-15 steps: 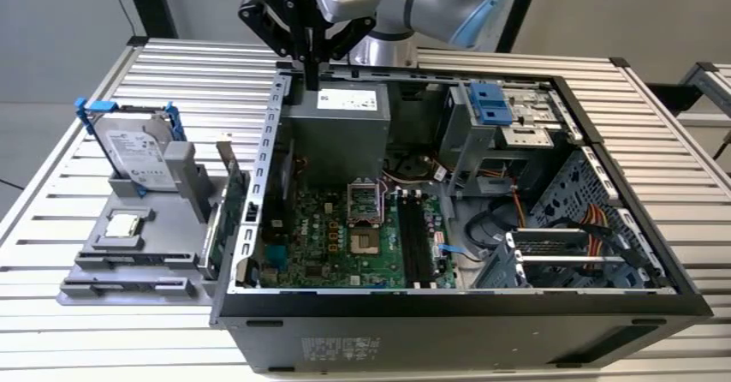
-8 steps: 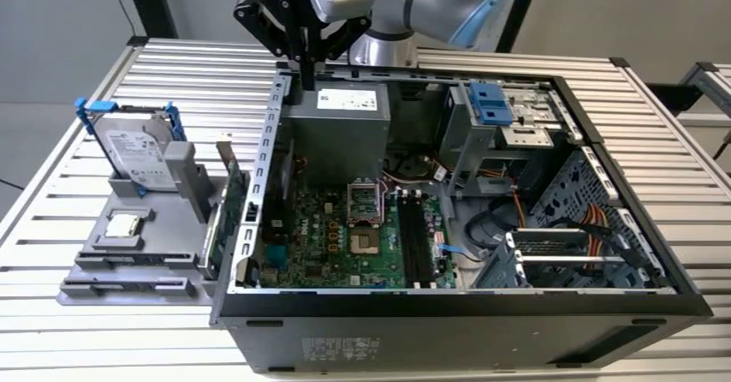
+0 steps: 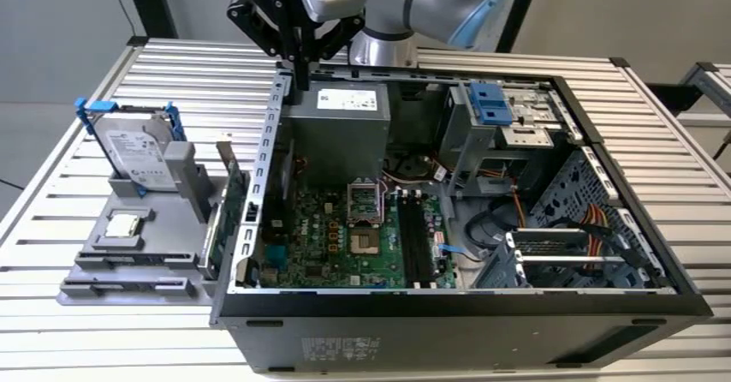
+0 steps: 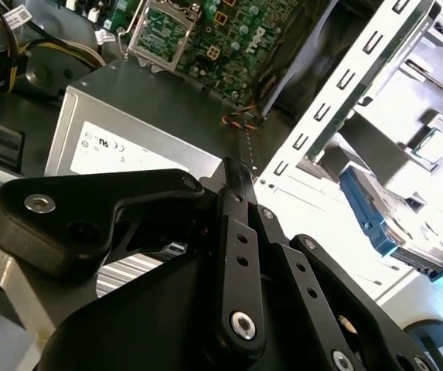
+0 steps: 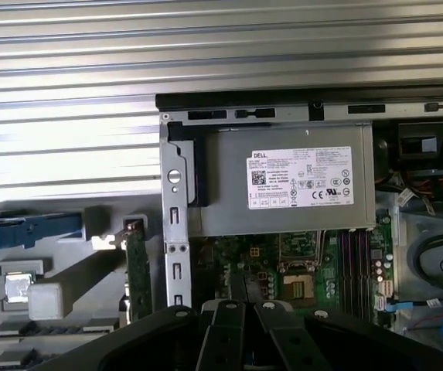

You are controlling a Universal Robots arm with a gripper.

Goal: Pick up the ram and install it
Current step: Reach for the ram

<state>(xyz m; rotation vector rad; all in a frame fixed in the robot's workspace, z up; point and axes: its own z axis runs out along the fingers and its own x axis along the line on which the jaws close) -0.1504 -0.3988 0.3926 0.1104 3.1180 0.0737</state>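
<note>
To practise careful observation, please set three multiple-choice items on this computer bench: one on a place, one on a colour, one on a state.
1. The gripper hangs above:
A. the power supply corner of the case
B. the hard drive
C. a person's hand

2. The hard drive's frame is:
A. red
B. blue
C. yellow

3. The case is:
A. shut
B. open on top
C. standing upright

Answers:
1 A, the exterior view shows it over that corner.
2 B, its blue handle shows.
3 B, the motherboard lies exposed.
</note>
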